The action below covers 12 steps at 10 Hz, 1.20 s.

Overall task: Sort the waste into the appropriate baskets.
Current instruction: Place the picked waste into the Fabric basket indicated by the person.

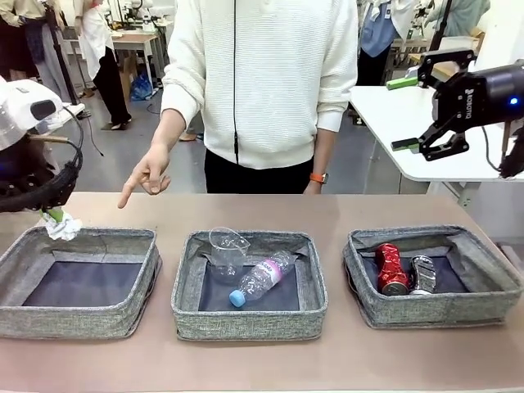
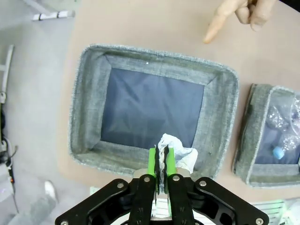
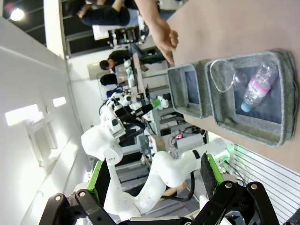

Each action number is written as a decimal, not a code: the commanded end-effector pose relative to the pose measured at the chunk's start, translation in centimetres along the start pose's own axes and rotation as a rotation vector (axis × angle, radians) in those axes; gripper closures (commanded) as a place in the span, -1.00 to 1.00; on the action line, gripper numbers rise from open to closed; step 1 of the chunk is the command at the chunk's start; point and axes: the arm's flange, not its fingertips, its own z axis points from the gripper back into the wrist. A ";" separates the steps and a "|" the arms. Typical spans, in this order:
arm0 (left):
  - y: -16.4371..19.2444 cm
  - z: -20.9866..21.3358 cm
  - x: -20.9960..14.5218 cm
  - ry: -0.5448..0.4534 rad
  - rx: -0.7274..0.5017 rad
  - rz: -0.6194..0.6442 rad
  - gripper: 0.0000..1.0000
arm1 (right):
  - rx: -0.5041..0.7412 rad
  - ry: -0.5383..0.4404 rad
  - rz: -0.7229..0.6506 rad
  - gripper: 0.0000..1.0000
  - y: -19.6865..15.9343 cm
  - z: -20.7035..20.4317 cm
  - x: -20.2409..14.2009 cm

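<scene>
A grey floor is seen beyond the brown table, and a white table is set at the right. Farther back, a wooden desk is placed among standing people. Bright ceiling lights are caught above white walls.

front cam: robot's side, faces across the desk at the person, all three bins in shot | left wrist: looks straight down, close over the left bin, middle bin at its edge | right wrist: rolled sideways, high and far off, shares left and middle bins with both
</scene>
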 end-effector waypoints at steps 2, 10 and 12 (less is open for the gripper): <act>0.9 -2.7 -3.2 0.009 -0.002 0.001 0.87 | 0.033 -0.002 -0.013 -1.00 0.4 -0.1 0.0; 0.8 -2.6 -3.0 0.020 -0.008 0.013 -1.00 | 0.033 -0.002 -0.013 -1.00 0.4 -0.1 0.0; 0.6 -2.2 -2.8 0.017 -0.021 0.011 -1.00 | 0.033 -0.002 -0.013 -1.00 0.4 -0.1 0.0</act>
